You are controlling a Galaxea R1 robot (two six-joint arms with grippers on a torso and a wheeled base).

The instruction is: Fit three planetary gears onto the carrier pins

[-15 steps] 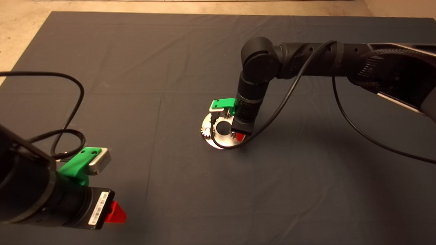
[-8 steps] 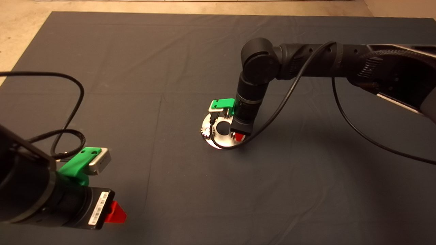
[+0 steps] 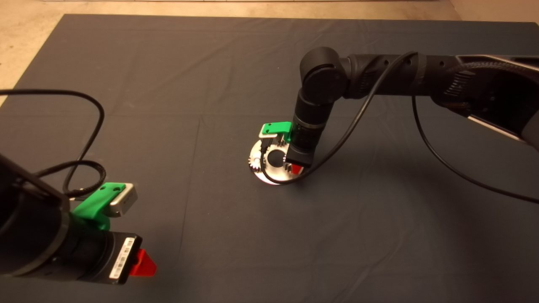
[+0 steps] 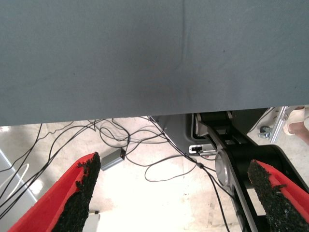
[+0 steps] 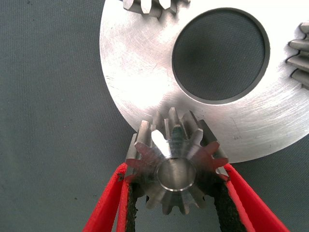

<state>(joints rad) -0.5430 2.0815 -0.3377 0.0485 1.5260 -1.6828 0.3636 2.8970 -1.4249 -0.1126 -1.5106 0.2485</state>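
Head view: dark mat (image 3: 168, 84) across the table, shiny carrier disc (image 3: 269, 168) lying flat near its middle, large centre hole showing. One planetary gear (image 3: 254, 161) seated at the disc's left rim. Right arm reaching in from the right edge, wrist turned straight down, right gripper (image 3: 296, 168) planted over the disc's right part with a red fingertip just showing below the wrist. Left gripper (image 3: 141, 263) parked at the lower left edge, well apart from the disc, a black cable (image 3: 84, 139) looping above it. Left wrist view: red fingers (image 4: 77, 193) with black pads spread wide, nothing between them; mat edge beyond, then pale floor strewn with thin cables (image 4: 145, 159) and a small grey box (image 4: 113, 158). Right wrist view: red fingers (image 5: 108, 203) closed against both flanks of a third planetary gear (image 5: 176, 166), bore facing the camera, held at the disc's near rim (image 5: 140, 72) and overlapping it. Bore possibly filled by a pin end, hard to tell from this angle. Two further gears cut off by the frame, one (image 5: 152, 6) at the far rim, one (image 5: 300, 55) at the side rim, both on the disc either side of the centre hole.
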